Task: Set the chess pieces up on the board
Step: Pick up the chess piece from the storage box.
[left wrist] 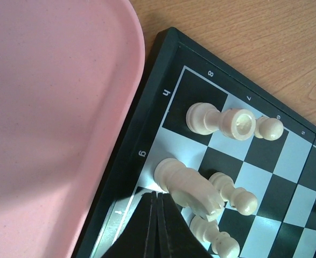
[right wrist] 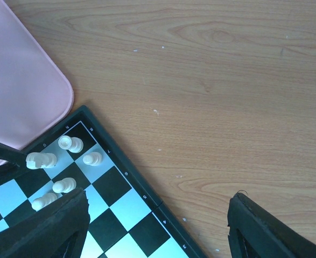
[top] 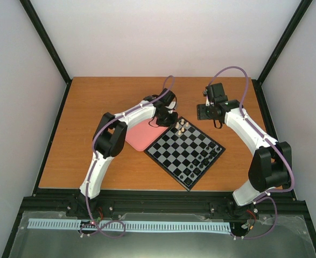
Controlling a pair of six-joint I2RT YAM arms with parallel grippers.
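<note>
Black rail (top: 163,207) up front, then the wooden table (top: 93,102). The board (top: 179,153) sits mid-table, with the white chess pieces (top: 182,127) clustered at its far corner by the pink tray (top: 139,135). There the left gripper (left wrist: 158,199) has its jaws pressed together, while the right gripper (right wrist: 159,200) is spread wide. White walls (top: 163,37) behind.

White arms (top: 96,172), black joints (top: 113,137), purple cables (top: 236,68)
</note>
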